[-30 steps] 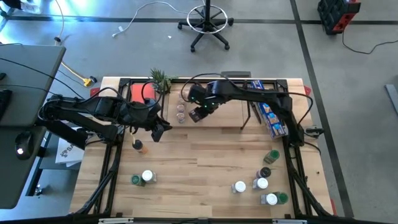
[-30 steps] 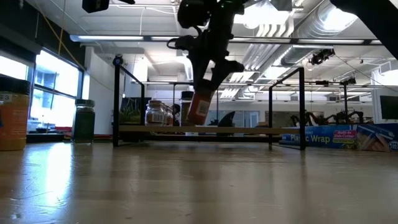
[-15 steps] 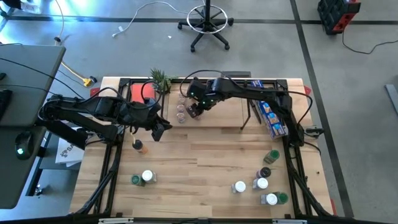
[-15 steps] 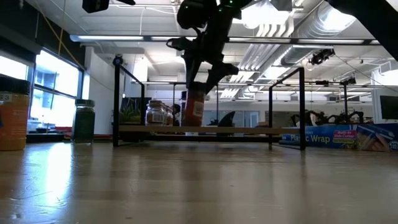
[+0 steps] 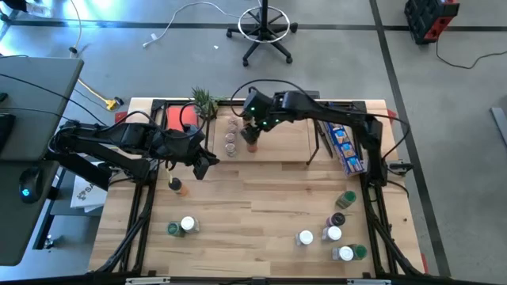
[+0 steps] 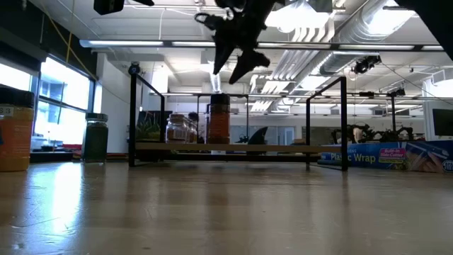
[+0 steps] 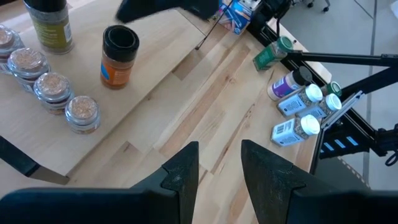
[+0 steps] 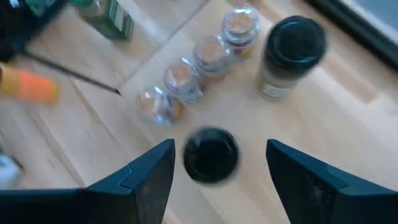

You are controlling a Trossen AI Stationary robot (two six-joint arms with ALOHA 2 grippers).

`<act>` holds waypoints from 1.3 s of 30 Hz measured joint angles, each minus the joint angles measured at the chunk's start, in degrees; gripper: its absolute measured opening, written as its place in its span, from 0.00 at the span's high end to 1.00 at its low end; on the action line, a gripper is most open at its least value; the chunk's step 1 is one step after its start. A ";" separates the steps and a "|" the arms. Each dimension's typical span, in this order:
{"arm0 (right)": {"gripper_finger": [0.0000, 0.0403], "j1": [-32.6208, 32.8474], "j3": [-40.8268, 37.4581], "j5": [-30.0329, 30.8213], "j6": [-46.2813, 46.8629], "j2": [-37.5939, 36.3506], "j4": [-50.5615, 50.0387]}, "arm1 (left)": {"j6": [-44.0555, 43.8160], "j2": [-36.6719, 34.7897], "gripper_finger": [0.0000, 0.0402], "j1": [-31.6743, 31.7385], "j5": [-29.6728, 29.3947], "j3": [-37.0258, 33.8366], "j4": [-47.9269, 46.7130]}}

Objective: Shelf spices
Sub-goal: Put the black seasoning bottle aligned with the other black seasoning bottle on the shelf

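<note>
Near the tabletop's left edge, the left gripper [image 5: 203, 165] waits, its fingers [image 7: 182, 175] parted and empty, with an orange jar [image 5: 176, 186] and two more beside the front-left corner. At the shelf [image 5: 285, 146] along the far edge, the right gripper [image 5: 255, 127] has just let go and lifted, jaws now spread above the black-lidded jar [image 5: 251, 144], which stands upright beside four clear-lidded jars [image 5: 230, 138]. By judgement one more spice is shelved; the cluster [image 5: 337, 226] near the front-right corner remains.
</note>
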 joint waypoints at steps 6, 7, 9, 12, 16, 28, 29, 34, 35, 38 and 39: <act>0.40 4.39 -1.04 0.43 -10.25 -2.60 -5.49 | 0.02 0.01 0.71 0.00 0.00 0.00 -0.02; 0.42 5.09 -2.24 0.03 -10.59 -2.37 -5.27 | 0.02 0.00 0.71 0.00 0.00 0.00 -0.02; 0.47 6.21 -5.55 -0.32 -9.97 -1.70 -3.37 | 0.03 -0.01 0.71 0.00 0.00 0.00 0.01; 0.57 6.94 -11.45 -0.86 -6.82 -1.54 2.20 | 0.48 -0.01 0.71 0.00 0.00 0.00 -0.02; 0.72 5.94 -17.54 -2.53 -2.20 -1.59 9.92 | 1.30 -0.01 0.71 0.00 0.05 0.00 -0.03; 0.95 1.66 -23.74 -2.68 -0.93 -1.59 26.06 | 1.53 -0.01 0.71 0.00 0.20 0.00 -0.13; 0.95 1.31 -23.74 -2.65 -1.58 -1.46 27.17 | 1.49 -0.01 0.71 0.00 0.20 0.00 -0.15; 0.95 -0.07 -23.74 -2.64 -2.14 -1.26 28.00 | 1.46 -0.01 0.71 0.00 0.20 0.00 -0.16; 0.95 -0.21 -23.74 -2.65 -2.19 -1.26 28.28 | 1.46 -0.01 0.71 0.00 0.20 0.00 -0.17; 0.95 -0.78 -23.74 -2.63 -2.21 -1.26 28.52 | 1.46 -0.01 0.71 0.00 0.20 0.00 -0.18; 0.95 -0.94 -23.74 -2.63 -2.04 -1.26 28.52 | 1.44 -0.01 0.71 0.00 0.20 0.00 -0.19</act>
